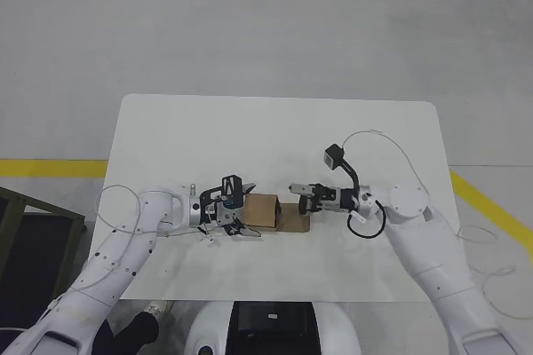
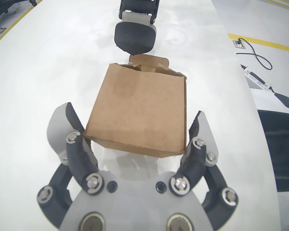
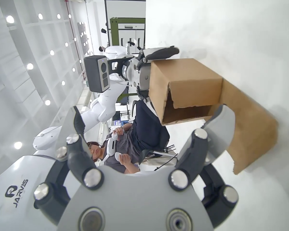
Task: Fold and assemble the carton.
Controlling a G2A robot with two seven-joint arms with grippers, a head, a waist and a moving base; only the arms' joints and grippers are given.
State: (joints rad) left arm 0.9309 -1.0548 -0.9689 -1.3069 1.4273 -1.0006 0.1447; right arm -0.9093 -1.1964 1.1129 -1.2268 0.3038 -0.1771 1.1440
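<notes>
Overhead view downward; both wrist views close (opposed) on shared carton (image 1: 265, 211)

Carton (image 3: 183, 73) open flap partly behind R gripper (image 3: 148, 114) finger; carton's far end covered by L gripper (image 3: 147, 75); carton's underside hidden

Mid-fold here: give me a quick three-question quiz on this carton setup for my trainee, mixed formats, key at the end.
1. True or false: both ends of the carton are closed.
2. The carton's long flap is: A) lying out on the table; B) tucked inside; C) torn off.
3. Fill in: the right gripper, jaws apart, faces the carton's ___ end.
Key: 1 false, the end towards the right gripper gapes. 2 A. 3 open; the left gripper, also open, is at the other end.
</notes>
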